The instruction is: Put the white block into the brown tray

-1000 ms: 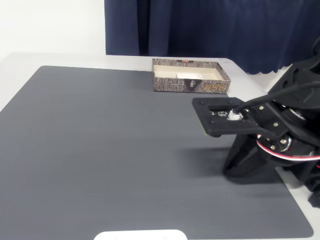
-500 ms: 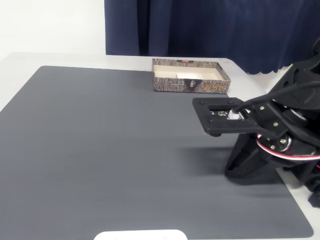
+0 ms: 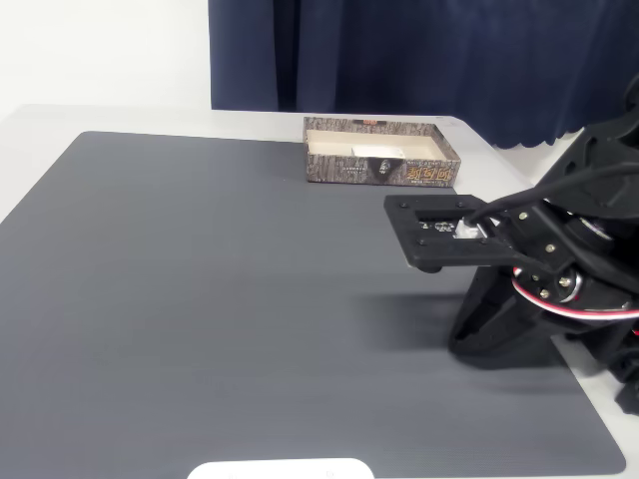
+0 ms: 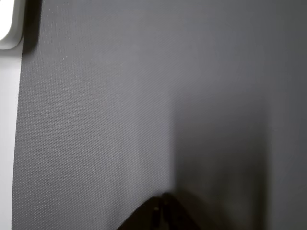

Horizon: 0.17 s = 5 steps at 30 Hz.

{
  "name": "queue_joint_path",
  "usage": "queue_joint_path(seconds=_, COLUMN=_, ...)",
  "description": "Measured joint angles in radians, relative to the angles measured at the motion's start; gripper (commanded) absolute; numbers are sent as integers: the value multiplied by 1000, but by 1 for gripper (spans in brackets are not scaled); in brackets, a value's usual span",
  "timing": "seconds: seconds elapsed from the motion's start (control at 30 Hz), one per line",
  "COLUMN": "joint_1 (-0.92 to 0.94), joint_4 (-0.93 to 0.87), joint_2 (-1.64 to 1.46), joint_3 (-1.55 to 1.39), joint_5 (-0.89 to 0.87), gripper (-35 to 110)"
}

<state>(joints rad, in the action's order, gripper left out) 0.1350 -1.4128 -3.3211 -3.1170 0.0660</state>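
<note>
The brown tray (image 3: 380, 171) stands at the far edge of the dark mat, wood-grain walls outside and pale cream inside. A small white block (image 3: 377, 151) lies inside it near the middle. My black arm (image 3: 544, 254) is folded at the right side of the mat, well in front of the tray. In the wrist view my gripper (image 4: 160, 215) shows as a dark tip at the bottom edge, its fingertips meeting along a thin seam with nothing between them. It points at bare mat.
A wide flat white rounded object (image 3: 281, 468) pokes in at the mat's near edge and also shows as a white rounded object (image 4: 8, 24) in the wrist view's top-left corner. A dark blue curtain (image 3: 419, 50) hangs behind the table. The grey mat (image 3: 200, 279) stretches open to the left.
</note>
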Motion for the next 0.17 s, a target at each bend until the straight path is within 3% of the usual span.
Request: queue_joint_path(seconds=0.17, joint_1=0, joint_4=0, joint_2=0, joint_3=0, joint_5=0, gripper=0)
